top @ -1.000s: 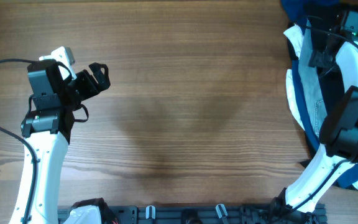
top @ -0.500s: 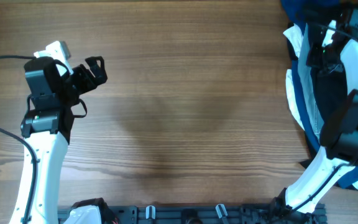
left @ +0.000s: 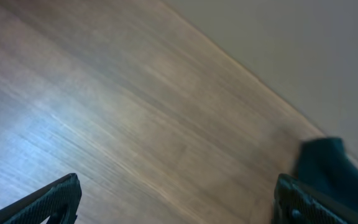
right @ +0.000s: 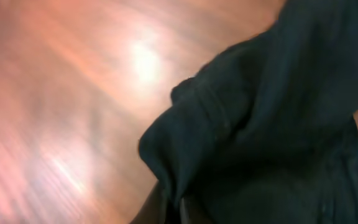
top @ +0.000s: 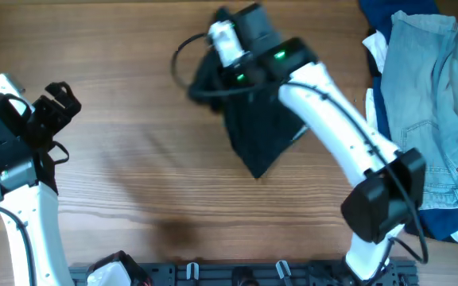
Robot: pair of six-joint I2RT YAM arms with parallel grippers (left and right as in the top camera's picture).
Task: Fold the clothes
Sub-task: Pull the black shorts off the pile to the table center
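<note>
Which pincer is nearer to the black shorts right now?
Right. The right pincer grips the black shorts; the left pincer hovers open, well off to their left, touching nothing.

wood-grain table (top: 133, 175), pale wall (left: 291, 37)

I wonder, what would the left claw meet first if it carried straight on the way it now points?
Probably the bare table; the black shorts lie to the right of its line, though depth is unclear.

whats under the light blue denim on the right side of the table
A white garment and a navy garment poke out from beneath the denim garment at its left and top edges. Anything else below it is covered.
</note>
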